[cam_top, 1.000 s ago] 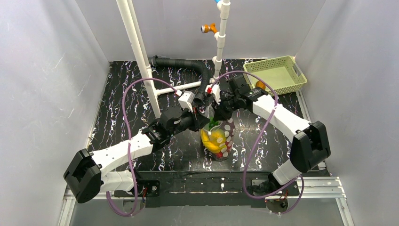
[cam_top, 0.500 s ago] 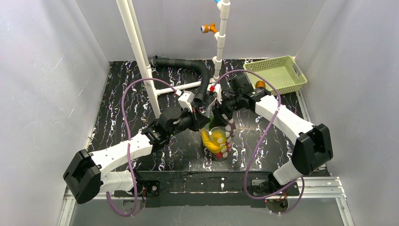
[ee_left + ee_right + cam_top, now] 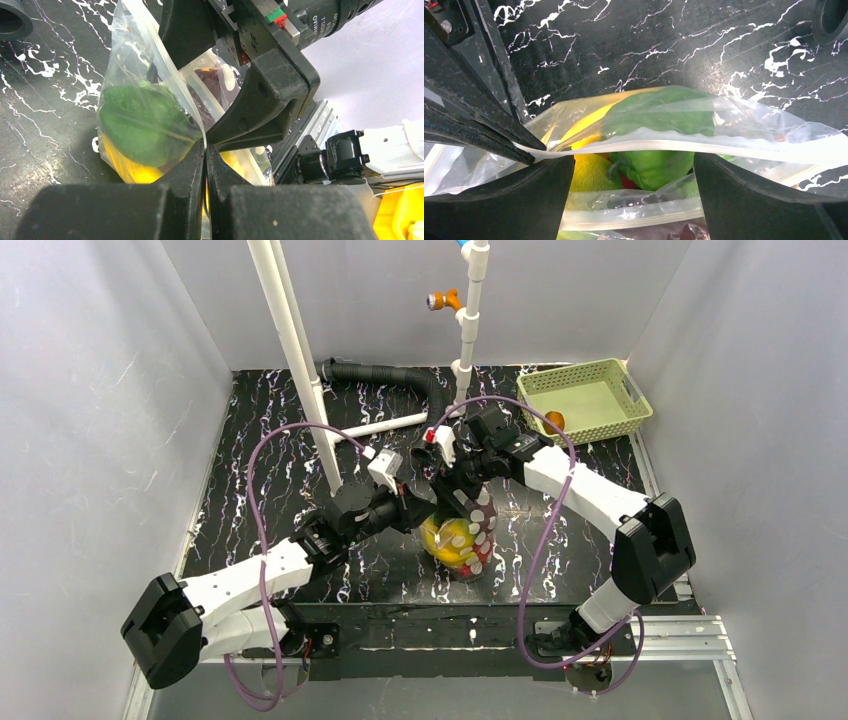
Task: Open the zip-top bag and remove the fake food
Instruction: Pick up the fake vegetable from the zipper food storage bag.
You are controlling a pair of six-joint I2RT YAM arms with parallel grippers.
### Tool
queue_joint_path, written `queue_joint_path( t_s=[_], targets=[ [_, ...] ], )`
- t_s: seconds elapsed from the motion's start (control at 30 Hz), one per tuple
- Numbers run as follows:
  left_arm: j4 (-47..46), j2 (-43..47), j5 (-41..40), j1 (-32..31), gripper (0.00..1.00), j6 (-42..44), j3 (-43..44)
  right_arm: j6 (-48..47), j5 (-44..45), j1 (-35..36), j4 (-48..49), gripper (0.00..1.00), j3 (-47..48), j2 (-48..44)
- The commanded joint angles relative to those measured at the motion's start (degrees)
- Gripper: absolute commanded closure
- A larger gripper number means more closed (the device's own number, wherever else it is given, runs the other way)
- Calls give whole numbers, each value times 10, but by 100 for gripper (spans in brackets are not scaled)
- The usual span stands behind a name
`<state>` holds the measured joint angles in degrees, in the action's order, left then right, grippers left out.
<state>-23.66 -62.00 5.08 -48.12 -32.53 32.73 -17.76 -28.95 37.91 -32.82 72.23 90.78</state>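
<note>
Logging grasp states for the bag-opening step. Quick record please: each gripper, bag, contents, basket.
left gripper: shut, pinching one rim of the zip-top bag
right gripper: open, fingers either side of the bag mouth
bag: standing on the table, mouth parted
fake food: inside bag; green and yellow pieces visible
green basket: far right, apart from bag

Both arms reach inward. Left gripper is pinching the bag lip. Right gripper has jaws spread wide.
</note>
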Motion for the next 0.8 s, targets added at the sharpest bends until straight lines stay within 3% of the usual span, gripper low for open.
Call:
queue_joint_path(
  t_s=[0.0, 0.1, 0.23, 0.4, 0.57, 0.77],
  targets=[
    [-52, 34, -2, 0, 100, 8, -17, -5, 2, 8, 5, 5, 41, -42],
    [-88, 46, 0, 5, 100, 0, -34, -12, -70, 5, -7, 6, 61, -61],
    [-107, 54, 3, 10, 100, -7, -42, 18, -96, 5, -16, 13, 73, -48],
    [-109, 58, 2, 14, 100, -11, -44, 44, -44, 11, -22, 15, 65, -17],
    [-126, 50, 6, 17, 100, -21, -58, 50, 25, 26, -13, 6, 44, -5],
    [-156, 54, 8, 27, 100, -38, -90, 24, 52, 47, -17, 2, 33, 14]
  ],
)
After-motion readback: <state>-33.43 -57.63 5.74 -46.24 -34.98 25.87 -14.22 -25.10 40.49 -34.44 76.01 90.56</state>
